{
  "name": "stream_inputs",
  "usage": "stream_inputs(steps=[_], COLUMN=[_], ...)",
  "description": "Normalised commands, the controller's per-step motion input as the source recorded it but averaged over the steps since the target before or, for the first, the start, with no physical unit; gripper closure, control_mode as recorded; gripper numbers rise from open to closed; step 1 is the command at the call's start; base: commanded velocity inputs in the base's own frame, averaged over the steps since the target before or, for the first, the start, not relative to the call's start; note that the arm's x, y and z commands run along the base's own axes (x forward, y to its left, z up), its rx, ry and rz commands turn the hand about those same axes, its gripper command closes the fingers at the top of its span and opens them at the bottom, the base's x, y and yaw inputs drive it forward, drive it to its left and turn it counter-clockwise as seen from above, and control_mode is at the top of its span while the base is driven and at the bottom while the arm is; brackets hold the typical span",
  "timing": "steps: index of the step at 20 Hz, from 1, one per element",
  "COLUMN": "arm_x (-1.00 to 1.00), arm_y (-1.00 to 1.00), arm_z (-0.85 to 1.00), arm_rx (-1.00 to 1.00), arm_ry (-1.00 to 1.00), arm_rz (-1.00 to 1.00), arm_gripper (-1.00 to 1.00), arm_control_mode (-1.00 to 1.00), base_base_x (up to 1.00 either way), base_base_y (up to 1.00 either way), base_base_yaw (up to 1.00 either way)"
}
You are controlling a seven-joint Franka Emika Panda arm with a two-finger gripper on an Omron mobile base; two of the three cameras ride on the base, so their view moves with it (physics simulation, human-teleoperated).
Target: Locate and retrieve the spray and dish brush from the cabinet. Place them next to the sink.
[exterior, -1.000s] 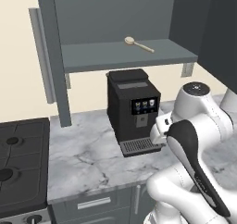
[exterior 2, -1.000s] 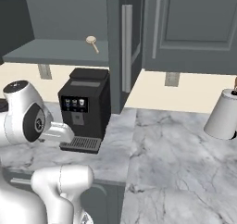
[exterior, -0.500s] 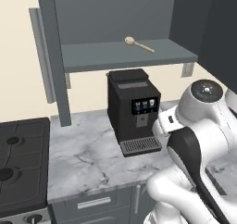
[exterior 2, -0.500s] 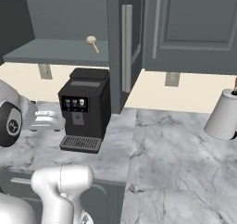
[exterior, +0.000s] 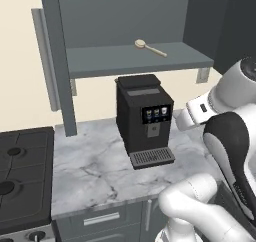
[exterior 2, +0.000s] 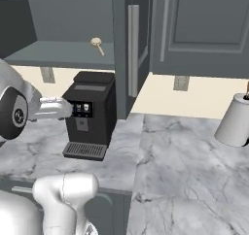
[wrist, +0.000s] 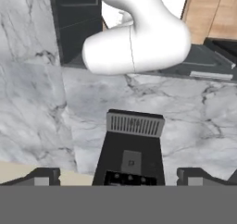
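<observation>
No brand name or readable writing shows anywhere; the black boxy coffee machine with a slotted drip tray [exterior: 144, 121] carries only a small panel of glowing buttons, too small to read. My gripper [wrist: 118, 174] hangs in front of that machine with its jaws spread as wide as they go and nothing between them; in the hand view the two dark fingertips [wrist: 42, 175] flank the machine's top, with the drip tray and grey-veined white marble counter [wrist: 32, 102] below. The dark grey wall cabinet with recessed-panel doors [exterior: 127, 33] stands open above the machine, its long vertical grey bar handle [exterior 2: 133, 51] on the door edge. On its grey inner shelf lies the small dish brush with a thin light tan wooden handle [exterior: 149, 47], well above and apart from my gripper. A black stovetop [exterior: 22, 173] sits left of the counter. A white paper-towel roll [exterior 2: 234, 120] stands far to the right.
</observation>
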Motion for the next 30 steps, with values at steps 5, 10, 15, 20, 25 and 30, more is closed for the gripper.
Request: stream_inputs(steps=[5,10,15,20,25,30], arm_x=[0.00,0.25,0.23,0.00,0.02,0.07], arm_y=[0.00,0.00,-0.07,-0.04,0.00,0.00], arm_z=[0.55,0.23,0.03,0.21,0.50,0.37], arm_rx=[0.03,-0.01,0.00,0.01,0.00,0.00], arm_ry=[0.01,-0.08,-0.34,-0.29,-0.01,0.03], arm_rz=[0.03,0.00,0.00,0.00,0.01,0.00], arm_gripper=[-1.00,-1.00,-1.00,-1.00,-1.00,-1.00], arm_control_mode=[-1.00,-1.00,-1.00,-1.00,-1.00,-1.00], base_base_x=[0.00,0.00,0.00,0.00,0.00,0.00], base_base_y=[0.00,0.00,0.00,0.00,0.00,0.00], base_base_yaw=[0.00,0.00,0.00,0.00,0.00,0.00])
